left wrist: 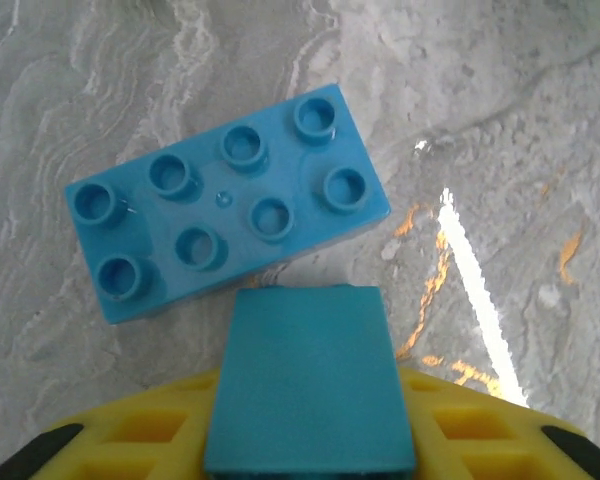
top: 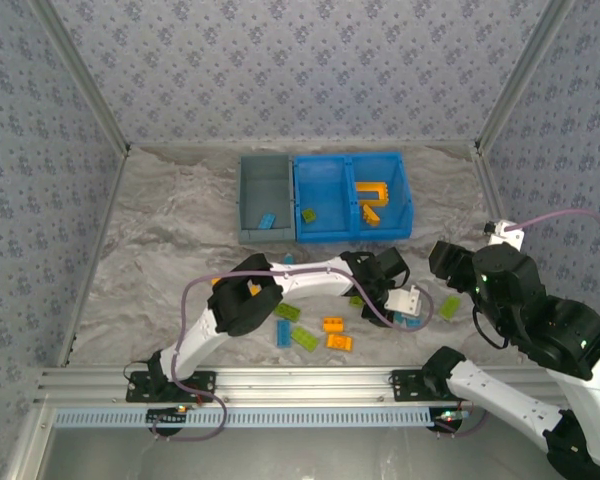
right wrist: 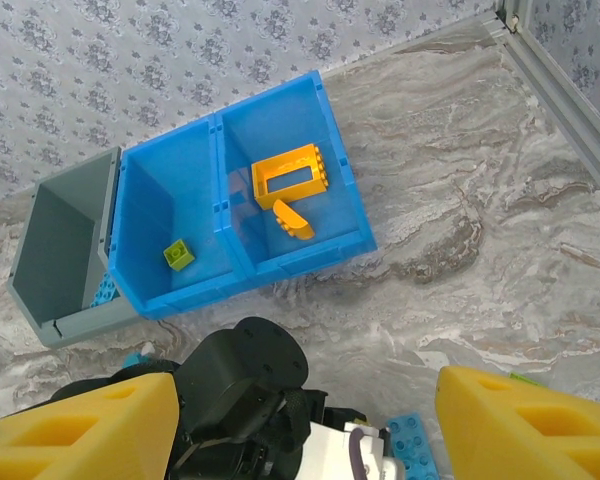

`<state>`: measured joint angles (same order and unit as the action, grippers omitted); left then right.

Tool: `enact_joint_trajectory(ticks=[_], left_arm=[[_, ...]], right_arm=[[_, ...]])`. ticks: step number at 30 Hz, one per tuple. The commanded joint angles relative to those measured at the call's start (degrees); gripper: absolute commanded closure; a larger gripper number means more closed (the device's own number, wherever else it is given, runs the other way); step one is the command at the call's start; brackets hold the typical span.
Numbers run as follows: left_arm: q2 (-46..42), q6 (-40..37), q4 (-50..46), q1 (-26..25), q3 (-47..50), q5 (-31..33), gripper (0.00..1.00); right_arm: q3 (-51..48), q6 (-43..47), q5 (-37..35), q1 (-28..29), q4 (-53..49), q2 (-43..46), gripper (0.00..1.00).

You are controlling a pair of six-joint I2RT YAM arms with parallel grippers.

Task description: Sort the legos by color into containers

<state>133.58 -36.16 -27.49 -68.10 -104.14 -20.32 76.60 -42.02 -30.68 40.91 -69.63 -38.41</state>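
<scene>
Left pincer (top: 405, 308) first, seen from above: it stretches across the table (top: 180, 240) to about 4 o'clock, right over a blue brick (top: 412, 322), and from here I cannot tell how its jaws stand. My right pincer (top: 442, 260) hangs at 3 o'clock, with a lone green brick (top: 449, 308) just below it. At 12 o'clock the grey bin (top: 250, 195) touches the blue bin (top: 345, 158). A small blue brick (top: 268, 220) lies in the grey bin. The blue bin's left compartment holds a green brick (top: 308, 215). Its right compartment holds the orange frame (top: 373, 190) and an orange piece (top: 370, 213). Loose bricks (top: 332, 324) in blue, green and orange lie near 6 o'clock.

From my left wrist, the yellow fingers (left wrist: 130, 430) sit tight on both sides of a smooth blue block (left wrist: 305, 340), so I have it gripped. Just past it at 12 o'clock, the eight-stud blue brick (left wrist: 230, 215) lies tilted, studs up.

From my right wrist, the right pincer (right wrist: 307, 385) gapes wide and holds nothing, its fingers (right wrist: 80, 430) at 7 and 5 o'clock. Between them sit my left arm (right wrist: 245, 385) and, at 6 o'clock, the blue brick (right wrist: 415, 440). Both bins stand at 11 o'clock, the green brick (right wrist: 179, 255) left of the frame (right wrist: 292, 178).
</scene>
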Motion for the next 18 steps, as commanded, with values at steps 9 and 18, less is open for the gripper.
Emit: enact_joint_trajectory(ticks=[9,18], left_arm=[[-7.0,10.2,5.0,0.0,6.3,2.0,0.72],[-35.6,33.3,13.7,6.5,27.8,20.2,0.66]], right_arm=[[-1.3,0.2,0.9,-0.3,1.1,-0.3,0.29],[-1.8,8.7,13.4,-0.8,8.6,-5.0,0.28]])
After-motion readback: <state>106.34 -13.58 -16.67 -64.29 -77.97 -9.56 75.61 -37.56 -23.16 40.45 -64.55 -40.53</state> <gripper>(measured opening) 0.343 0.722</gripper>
